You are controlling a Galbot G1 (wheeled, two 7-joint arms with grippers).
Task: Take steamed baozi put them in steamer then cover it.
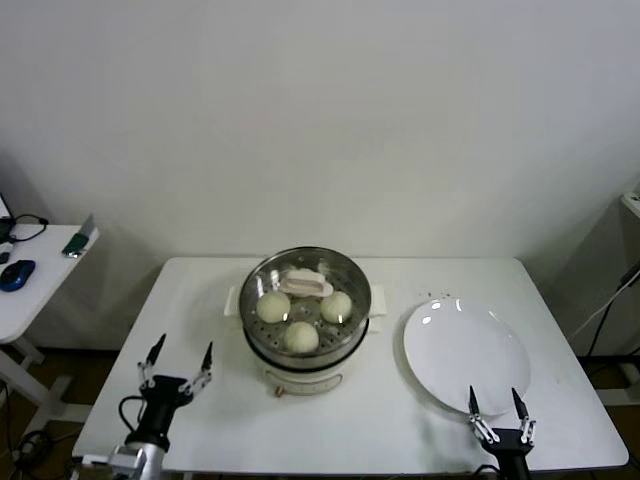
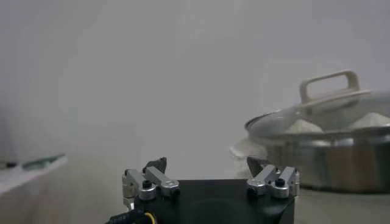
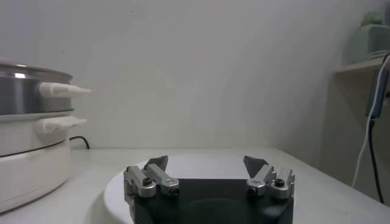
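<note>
The steamer (image 1: 306, 345) stands at the middle of the white table, a shiny steel pot on a cream-white base. The clear glass cover (image 1: 262, 280) with its cream handle (image 1: 306, 285) lies on top of it. Three baozi show through the glass, one at the left (image 1: 273, 306), one at the front (image 1: 301, 337) and one at the right (image 1: 336, 306); a fourth is hidden under the handle. My left gripper (image 1: 180, 368) is open and empty at the front left, apart from the steamer (image 2: 332, 159). My right gripper (image 1: 495, 411) is open and empty at the front right.
A flat white plate (image 1: 466, 354) lies right of the steamer, bare, with my right gripper at its near rim (image 3: 122, 192). A side desk (image 1: 30, 285) with a blue mouse stands at the far left. A white wall is behind the table.
</note>
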